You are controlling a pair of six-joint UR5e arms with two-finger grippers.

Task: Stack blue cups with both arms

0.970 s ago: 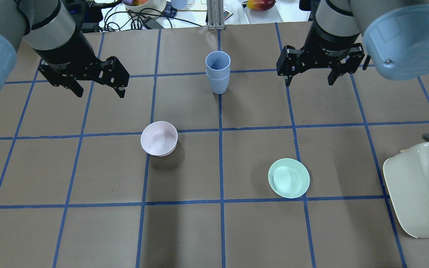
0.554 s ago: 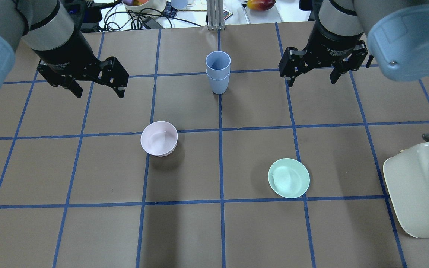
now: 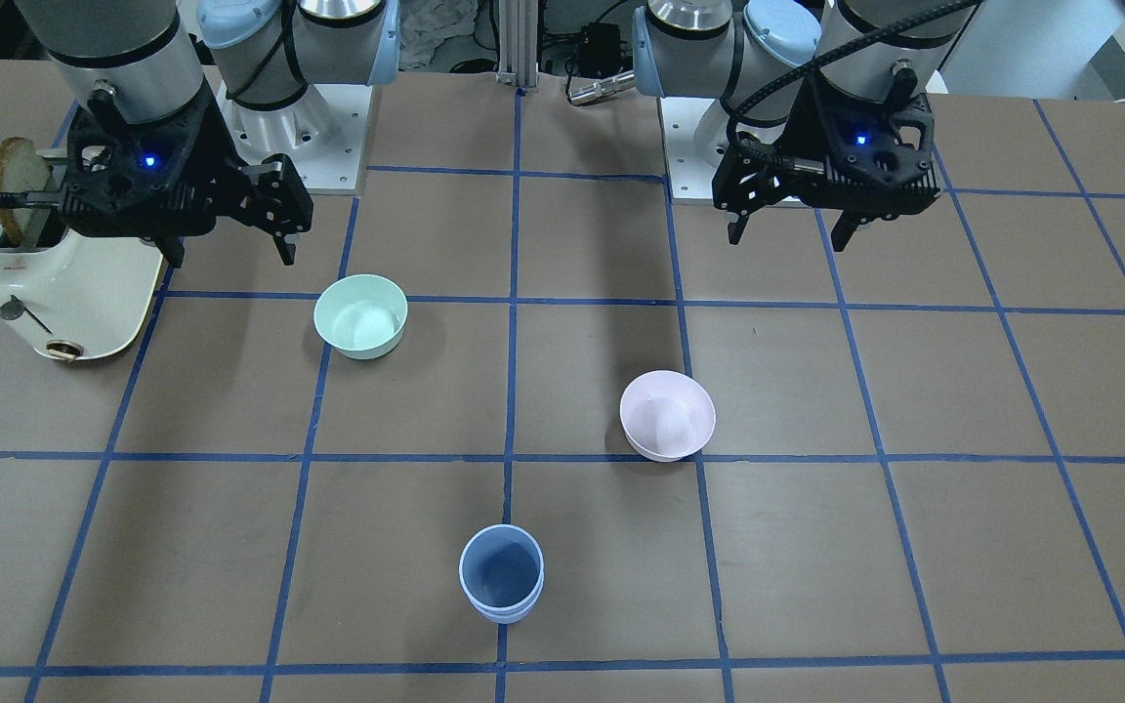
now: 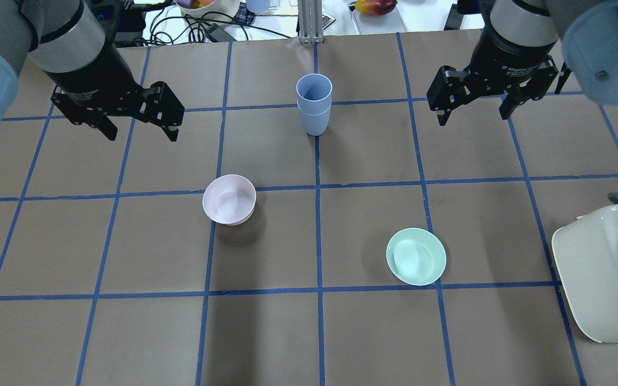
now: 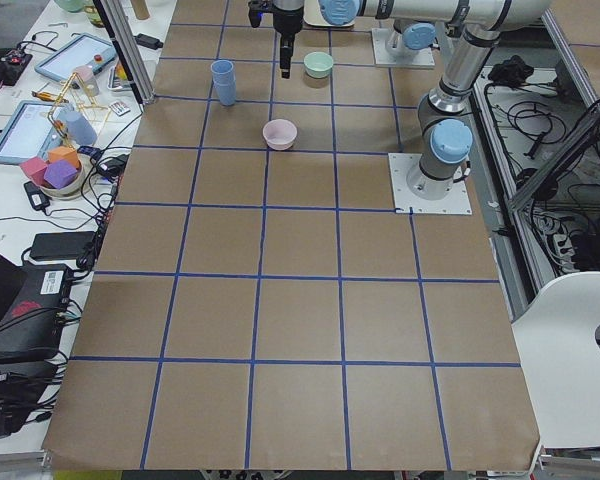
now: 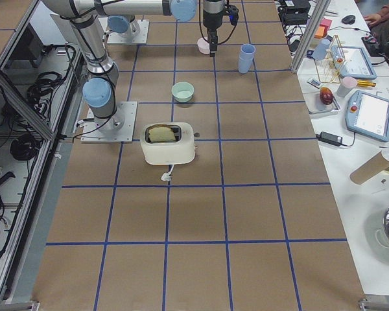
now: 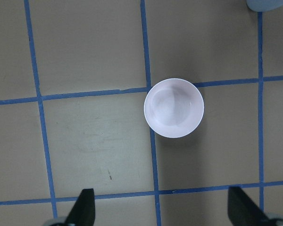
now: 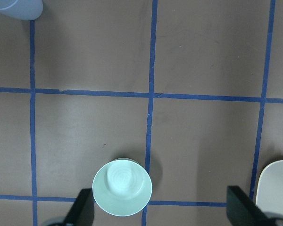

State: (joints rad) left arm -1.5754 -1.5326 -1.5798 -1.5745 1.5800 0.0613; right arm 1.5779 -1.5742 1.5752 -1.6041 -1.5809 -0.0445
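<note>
You had the blue cups nested one inside the other. They stood upright, long axis vertical and mouths up, on the table toward your edge, approx. midway along it. The top cup sat proud of the lower one; it was probably fully seated, but the overhead angle didn't settle that. The left gripper hung high over the table, pointing straight down, fingers spread wide w/ nothing between them. Its wrist cam looked down on the pink bowl. The right gripper matched it: vertical, wide, empty, w/ the mint bowl under its cam. Both hung well apart from the stack, one on each side. The toaster sat on the robot's right, well in from the table end.
</note>
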